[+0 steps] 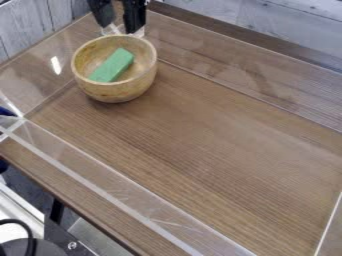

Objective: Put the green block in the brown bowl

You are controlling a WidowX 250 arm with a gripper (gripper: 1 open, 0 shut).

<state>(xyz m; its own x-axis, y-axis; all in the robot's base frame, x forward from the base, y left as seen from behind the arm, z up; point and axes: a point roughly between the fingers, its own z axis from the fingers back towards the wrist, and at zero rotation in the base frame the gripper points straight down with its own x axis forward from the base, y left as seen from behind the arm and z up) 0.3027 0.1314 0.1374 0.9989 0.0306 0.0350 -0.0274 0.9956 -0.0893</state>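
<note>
We see a wooden table (214,150) with clear low walls, and on its far left part the brown bowl (115,70). The green block (111,65) lies slanted inside it. Above the bowl's far rim our gripper (118,14) hangs, fingers apart, empty.

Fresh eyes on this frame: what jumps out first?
The green block stands out most: it lies inside the brown bowl, near the far left of the wooden table. Just behind the bowl, at the top edge of the picture, the gripper hangs with open jaws, holding nothing.
</note>
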